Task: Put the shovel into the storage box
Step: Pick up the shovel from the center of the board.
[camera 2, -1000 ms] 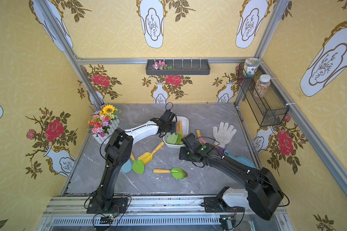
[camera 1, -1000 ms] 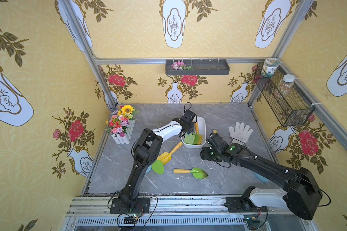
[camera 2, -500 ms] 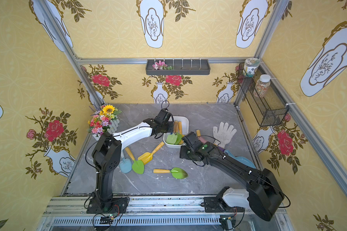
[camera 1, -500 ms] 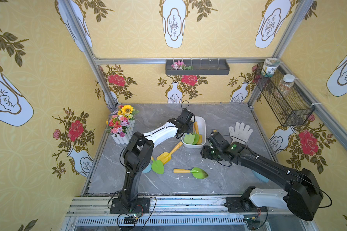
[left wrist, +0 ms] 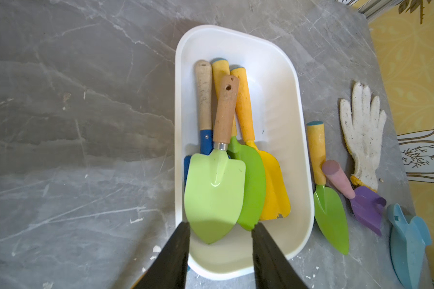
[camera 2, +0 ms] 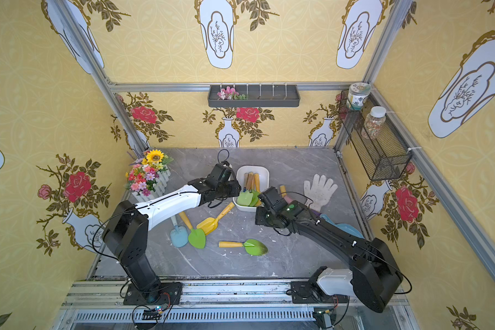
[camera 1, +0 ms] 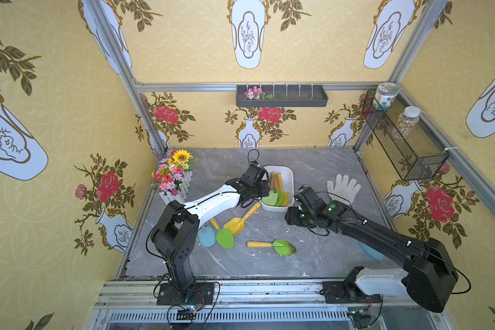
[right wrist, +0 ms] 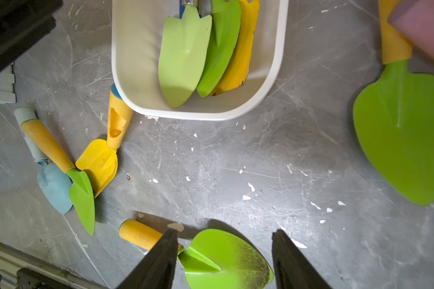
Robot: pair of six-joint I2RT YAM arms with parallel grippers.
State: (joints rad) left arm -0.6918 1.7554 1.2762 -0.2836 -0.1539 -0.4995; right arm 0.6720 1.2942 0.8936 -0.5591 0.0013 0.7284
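The white storage box (camera 1: 280,167) (camera 2: 253,167) (left wrist: 273,100) stands mid-table and holds several shovels. A light-green shovel (left wrist: 214,195) with a wooden handle lies on top of them. My left gripper (left wrist: 221,225) (camera 1: 265,192) hangs open over the box's near left end, nothing between its fingers. My right gripper (right wrist: 224,232) (camera 1: 290,218) is open above the table, right of the box's near end. Below it a green shovel (right wrist: 226,260) (camera 1: 280,246) with a yellow handle lies flat on the table.
Left of the box lie a yellow shovel (camera 1: 237,223), a green one (camera 1: 224,236) and a pale blue one (camera 1: 206,237). On its right are another green shovel (left wrist: 330,212), a purple scoop (left wrist: 366,207), a blue scoop (left wrist: 409,240) and a white glove (camera 1: 344,187). A flower pot (camera 1: 175,177) stands far left.
My left arm's elbow has swung left and toward the front, drawing the left gripper slightly back from over the box. The right arm has barely moved.
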